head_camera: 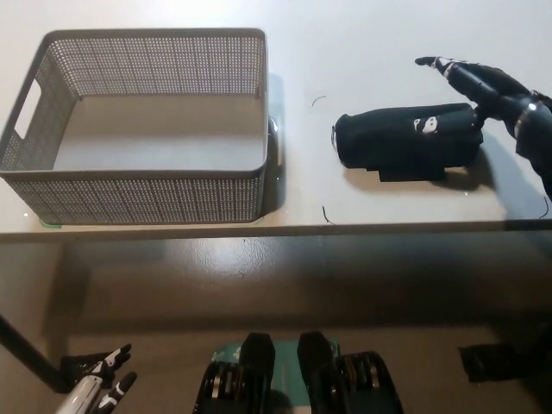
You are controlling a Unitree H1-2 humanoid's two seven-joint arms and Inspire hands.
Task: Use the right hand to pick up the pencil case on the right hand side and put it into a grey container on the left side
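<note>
Black pencil case (405,142) on white table (371,52), right robot hand (483,90) over it — fingers spread, nothing gripped

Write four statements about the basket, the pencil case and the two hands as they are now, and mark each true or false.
1. The pencil case lies on the table, right of the grey basket. True.
2. The basket already holds the pencil case. False: it holds nothing.
3. The right hand is at the right end of the pencil case, fingers spread. True.
4. The left hand rests on the basket's rim. False: it hangs low at the lower left, below the table edge.
</note>
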